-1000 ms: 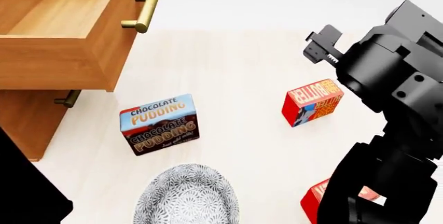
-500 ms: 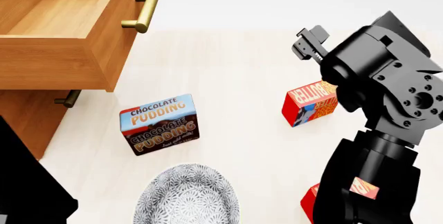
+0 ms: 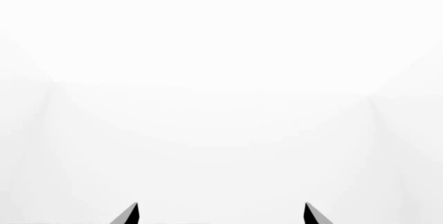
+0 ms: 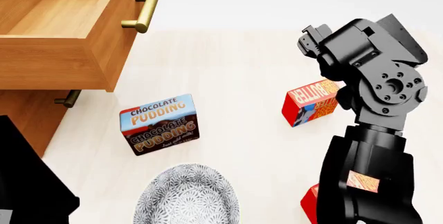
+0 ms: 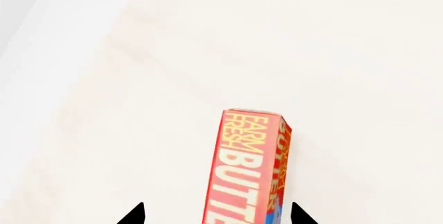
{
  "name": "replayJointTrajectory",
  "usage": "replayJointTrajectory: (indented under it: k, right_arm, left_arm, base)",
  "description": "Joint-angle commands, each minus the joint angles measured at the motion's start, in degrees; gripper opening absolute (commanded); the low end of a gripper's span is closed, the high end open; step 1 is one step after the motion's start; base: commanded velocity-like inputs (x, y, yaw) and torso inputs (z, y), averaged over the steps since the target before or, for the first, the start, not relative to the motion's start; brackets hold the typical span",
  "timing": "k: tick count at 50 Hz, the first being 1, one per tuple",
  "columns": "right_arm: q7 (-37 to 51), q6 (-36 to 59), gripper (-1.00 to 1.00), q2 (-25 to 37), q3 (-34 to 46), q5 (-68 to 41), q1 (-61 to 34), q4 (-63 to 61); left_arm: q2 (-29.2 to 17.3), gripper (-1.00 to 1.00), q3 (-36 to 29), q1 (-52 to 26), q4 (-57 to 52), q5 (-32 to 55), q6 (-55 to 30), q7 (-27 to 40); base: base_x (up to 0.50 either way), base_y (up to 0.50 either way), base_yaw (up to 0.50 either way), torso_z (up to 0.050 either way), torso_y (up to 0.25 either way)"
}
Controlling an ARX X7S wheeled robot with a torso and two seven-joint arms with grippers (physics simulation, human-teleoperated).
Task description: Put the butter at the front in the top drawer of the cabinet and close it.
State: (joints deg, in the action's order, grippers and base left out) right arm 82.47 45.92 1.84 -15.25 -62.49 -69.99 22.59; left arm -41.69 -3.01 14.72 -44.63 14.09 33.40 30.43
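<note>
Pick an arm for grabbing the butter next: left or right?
Right. Its wrist view has the butter box lying between the open fingers, and the head view shows that arm over it. The left gripper faces blank white.

Glossy black right arm (image 4: 374, 89), round screwed joint housings, red-white box behind it

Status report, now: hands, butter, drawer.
Right hand open, over the butter box, not gripping. Left hand open, empty. Top drawer open, empty. Pudding box between butter and cabinet.

A pale cream desk (image 4: 229, 63) with faint wood grain fills the scene; plain white ground lies beyond toward twelve o'clock, evenly lit.
</note>
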Motion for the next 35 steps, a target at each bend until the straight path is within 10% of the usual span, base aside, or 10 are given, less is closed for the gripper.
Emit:
replayJointTrajectory:
  k: [1,35]
  right_arm:
    - [-2.4,-5.43,1.0,1.11,5.01,5.63,-2.76,9.39]
    - [-7.84,-9.68,1.0,1.31,11.92,10.49,-9.11,26.92]
  left_arm:
    - [0.19,1.0,-0.24,-0.37,1.26,0.63,0.69,-0.32]
    - [0.59,1.0,-0.11,-0.11,4.4,1.58,2.67,-1.27]
  base:
    - [0.0,0.0,0.0,0.0,0.0]
    - [0.0,0.0,0.0,0.0,0.0]
